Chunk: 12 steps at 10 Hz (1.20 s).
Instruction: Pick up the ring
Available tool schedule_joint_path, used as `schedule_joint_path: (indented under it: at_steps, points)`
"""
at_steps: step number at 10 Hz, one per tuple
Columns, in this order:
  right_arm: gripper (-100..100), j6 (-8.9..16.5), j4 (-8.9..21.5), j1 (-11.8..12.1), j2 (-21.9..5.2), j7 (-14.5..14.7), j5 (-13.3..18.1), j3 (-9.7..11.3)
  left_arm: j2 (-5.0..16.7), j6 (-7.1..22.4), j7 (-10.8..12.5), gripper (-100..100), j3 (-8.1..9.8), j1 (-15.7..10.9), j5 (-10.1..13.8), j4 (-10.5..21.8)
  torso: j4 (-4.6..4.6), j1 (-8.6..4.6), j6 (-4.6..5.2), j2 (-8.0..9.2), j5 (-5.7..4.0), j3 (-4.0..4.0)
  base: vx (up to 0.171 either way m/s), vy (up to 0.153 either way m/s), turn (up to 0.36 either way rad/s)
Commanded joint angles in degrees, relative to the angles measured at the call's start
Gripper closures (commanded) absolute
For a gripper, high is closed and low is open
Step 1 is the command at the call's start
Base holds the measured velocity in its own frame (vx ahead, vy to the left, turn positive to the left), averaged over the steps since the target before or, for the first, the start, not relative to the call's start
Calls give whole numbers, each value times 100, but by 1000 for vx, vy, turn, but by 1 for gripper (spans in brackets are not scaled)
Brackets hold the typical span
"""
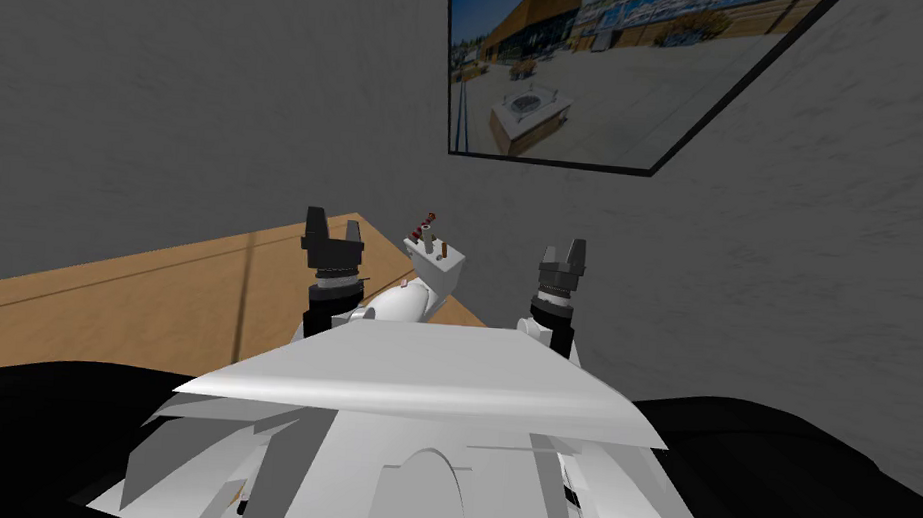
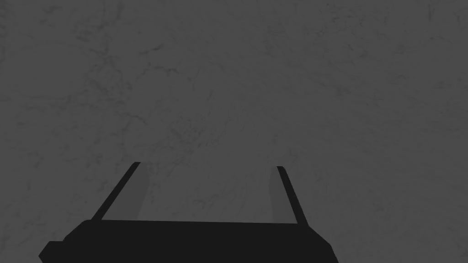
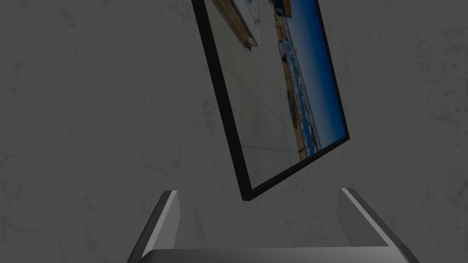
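Both arms are up in front of the grey wall (image 1: 158,102), one either side of a small white block (image 1: 441,265). The left pincer (image 1: 334,221) hangs over the far right part of the wooden table (image 1: 147,292); its fingers (image 2: 118,189) stand wide apart with nothing between them. The right pincer (image 1: 563,247) sits to the right of the block, past the table's right edge as seen from the head; its fingers (image 3: 167,219) are spread wide too, holding nothing.

The block is at the table's far right corner, between the two pincers and tilted in the head view; a few thin sticks (image 1: 426,223), reddish and brown, poke up from its top. Just near of the block lies a white rounded thing (image 1: 402,305) with a tiny pinkish speck (image 1: 405,282) on it. As for the ring, it is too small to pick out for certain; the speck and the bits on the block are the only candidates, both lying between the pincers and apart from each. A dark-framed picture (image 1: 601,69) hangs on the wall, at the top and right of centre in the head view.
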Motion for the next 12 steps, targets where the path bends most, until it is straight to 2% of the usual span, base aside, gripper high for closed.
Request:
schedule_joint_path:
  at_steps: [1,3,7,8,10,11,12]
  points:
    - [0,0,0,0,0,0,0,0,191,163,11,-100,-16,3,30,0,0,0,0,0,0,0,9,-4,-73]
    - [0,0,0,0,0,0,0,0,382,400,28,-100,-39,8,74,-6,-1,0,1,-6,0,-4,22,-5,-70]
    - [0,0,0,0,0,0,0,0,830,1053,78,-100,-107,30,207,-51,-3,-3,1,-12,-1,-7,29,-7,-107]
    - [0,0,0,0,0,0,0,0,830,1112,78,-100,-107,30,207,-51,-3,-1,1,-12,0,-7,25,1,-29]
    - [0,0,0,0,0,0,0,0,1082,1478,111,-100,-150,47,291,-95,-2,-2,1,-10,0,-6,31,-9,-94]
    - [0,0,0,0,0,0,0,0,1082,1556,111,-100,-150,47,291,-95,-3,-3,1,-13,-1,-8,28,-5,-51]
    - [0,0,0,1,0,0,0,0,1213,1774,128,-100,-173,57,336,-121,-3,-3,-1,-11,-1,-7,28,-6,-120]
